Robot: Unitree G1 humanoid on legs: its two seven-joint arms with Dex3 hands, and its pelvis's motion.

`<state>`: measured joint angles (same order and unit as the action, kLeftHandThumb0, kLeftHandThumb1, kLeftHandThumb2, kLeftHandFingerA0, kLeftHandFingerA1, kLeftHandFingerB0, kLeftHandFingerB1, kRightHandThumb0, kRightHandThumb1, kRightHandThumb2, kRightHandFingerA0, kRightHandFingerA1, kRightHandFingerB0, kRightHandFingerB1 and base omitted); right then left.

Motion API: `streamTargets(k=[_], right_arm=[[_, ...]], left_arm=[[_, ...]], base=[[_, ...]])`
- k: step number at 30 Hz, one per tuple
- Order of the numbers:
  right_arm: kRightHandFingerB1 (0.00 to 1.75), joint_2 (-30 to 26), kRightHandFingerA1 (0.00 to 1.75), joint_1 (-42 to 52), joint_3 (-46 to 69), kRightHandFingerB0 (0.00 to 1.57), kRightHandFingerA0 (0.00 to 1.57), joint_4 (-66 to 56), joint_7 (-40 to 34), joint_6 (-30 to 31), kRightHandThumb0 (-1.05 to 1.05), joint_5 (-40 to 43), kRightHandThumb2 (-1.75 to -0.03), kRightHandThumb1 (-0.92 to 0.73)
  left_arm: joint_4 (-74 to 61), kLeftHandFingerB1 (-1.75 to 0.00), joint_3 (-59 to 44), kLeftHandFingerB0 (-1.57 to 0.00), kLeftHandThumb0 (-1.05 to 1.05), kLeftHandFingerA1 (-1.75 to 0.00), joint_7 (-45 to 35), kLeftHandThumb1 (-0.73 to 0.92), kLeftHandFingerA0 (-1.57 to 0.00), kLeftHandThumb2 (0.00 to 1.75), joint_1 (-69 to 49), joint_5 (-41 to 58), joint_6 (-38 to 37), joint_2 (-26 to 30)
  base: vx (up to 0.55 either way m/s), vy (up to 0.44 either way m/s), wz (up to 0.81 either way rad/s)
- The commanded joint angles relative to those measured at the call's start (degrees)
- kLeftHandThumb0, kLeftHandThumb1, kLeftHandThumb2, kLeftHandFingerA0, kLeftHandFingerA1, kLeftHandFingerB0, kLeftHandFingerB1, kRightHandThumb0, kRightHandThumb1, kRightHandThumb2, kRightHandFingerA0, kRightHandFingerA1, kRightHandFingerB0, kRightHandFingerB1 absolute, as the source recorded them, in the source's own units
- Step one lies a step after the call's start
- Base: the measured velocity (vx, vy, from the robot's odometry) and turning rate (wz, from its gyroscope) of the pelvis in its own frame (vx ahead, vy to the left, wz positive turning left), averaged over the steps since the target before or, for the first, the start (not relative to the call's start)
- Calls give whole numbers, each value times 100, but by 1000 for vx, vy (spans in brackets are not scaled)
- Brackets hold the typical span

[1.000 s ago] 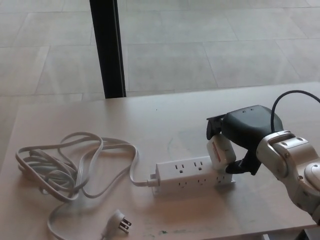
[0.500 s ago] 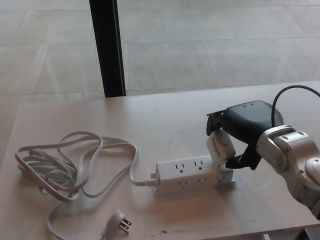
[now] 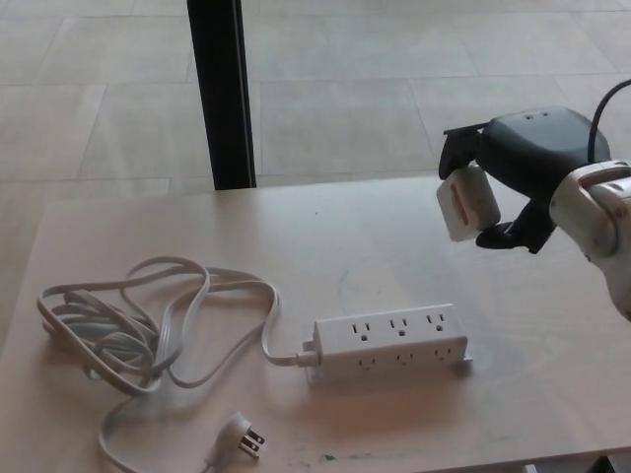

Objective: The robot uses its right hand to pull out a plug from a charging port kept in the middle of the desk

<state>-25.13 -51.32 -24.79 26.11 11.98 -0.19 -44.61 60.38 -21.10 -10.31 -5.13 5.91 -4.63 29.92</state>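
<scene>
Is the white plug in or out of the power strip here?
Out. The right robot hand holds the white plug in the air, clear above the power strip, whose visible sockets are all empty.

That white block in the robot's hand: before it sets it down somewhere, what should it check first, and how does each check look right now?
1. Plug held firmly in right hand: ok, fingers closed on it.
2. Plug clear of the power strip: ok, lifted well above it, no contact.
3. Power strip lying flat on the desk: ok.
4. Bare desk nearby to set the plug on: ok, open surface beside and behind the strip.
5. White cord out of the way: ok, coiled at the strip's far left.
6. Plug's prongs undamaged: cannot tell, hidden from view.
</scene>
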Motion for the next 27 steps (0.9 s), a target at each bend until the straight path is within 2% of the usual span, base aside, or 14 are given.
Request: streamTargets(k=[1, 4, 12, 15, 16, 17, 18, 19, 20, 21, 22, 25, 26, 27], right_arm=[[81, -280, 175, -1, 55, 82, 92, -136, 504, 116, -38, 18, -98, -51], [64, -535, 165, 170, -44, 74, 92, -46, 444, -101, -38, -91, -95, -50], [61, -793, 159, 717, -281, 82, 87, 266, 447, 66, -32, -280, -85, -58], [81, -785, 165, 763, -377, 85, 83, 515, 326, 35, -33, -381, -80, -63], [98, -766, 171, 774, -448, 80, 84, 665, 193, -15, -34, -451, -74, -64], [124, -738, 174, 751, -510, 74, 82, 745, 201, 26, -35, -507, -74, -66], [113, -720, 132, 728, -568, 85, 112, 802, 200, 58, -43, -560, -99, -52], [113, -715, 132, 675, -594, 85, 112, 882, 174, 44, -43, -570, -99, -52], [141, -725, 174, 654, -641, 74, 83, 948, 91, -7, -35, -613, -72, -66], [114, -750, 133, 640, -711, 86, 113, 999, 67, -30, -45, -693, -99, -53], [136, -756, 174, 623, -791, 72, 84, 1049, 23, -24, -35, -778, -70, -68], [135, -773, 175, 596, -964, 71, 86, 1103, -63, -29, -37, -937, -69, -67], [114, -784, 173, 591, -1015, 71, 85, 1108, -86, -48, -36, -985, -68, -69], [108, -806, 171, 572, -1127, 72, 85, 1114, -134, -86, -37, -1112, -69, -70]], left_arm=[[36, -53, -36, -38, -80, -63, -17, 84, -61, 121, -25, 61, -79, 108], [14, -53, -28, -39, -79, -62, 33, 84, -61, 120, -34, 42, -88, 97], [203, -54, -33, -40, -79, -62, 24, 82, -60, 120, 96, 57, -83, 90], [177, -54, -21, -40, -80, -64, 15, 83, -62, 120, 88, 47, -70, 91], [136, -44, -21, -40, -88, -57, 31, 91, -64, 88, 64, 44, -68, 85], [136, -54, -9, -39, -79, -64, 40, 83, -62, 121, 59, 27, -79, 91], [120, -54, 4, -40, -79, -64, 67, 83, -62, 120, 45, 6, -96, 91], [102, -54, 11, -40, -79, -64, 89, 83, -62, 120, 65, -1, -88, 81], [133, -54, 9, -40, -78, -62, 66, 83, -60, 120, 93, 9, -80, 81], [182, -53, 18, -40, -79, -62, 55, 83, -60, 120, 128, 4, -87, 80], [199, -53, 21, -39, -80, -62, 34, 84, -59, 120, 128, 4, -126, 78], [188, -53, 4, -39, -81, -62, 1, 84, -60, 120, 129, 31, -110, 86], [181, -54, 12, -40, -79, -63, 13, 84, -61, 121, 125, 20, -118, 87], [145, -54, 21, -39, -77, -61, 25, 83, -58, 120, 102, 8, -124, 86]], base=[[0, 0, 0], [0, 0, 0], [0, 0, 0], [0, 0, 0], [0, 0, 0], [0, 0, 0], [0, 0, 0], [0, 0, 0], [0, 0, 0], [0, 0, 0], [0, 0, 0], [0, 0, 0], [0, 0, 0], [0, 0, 0]])
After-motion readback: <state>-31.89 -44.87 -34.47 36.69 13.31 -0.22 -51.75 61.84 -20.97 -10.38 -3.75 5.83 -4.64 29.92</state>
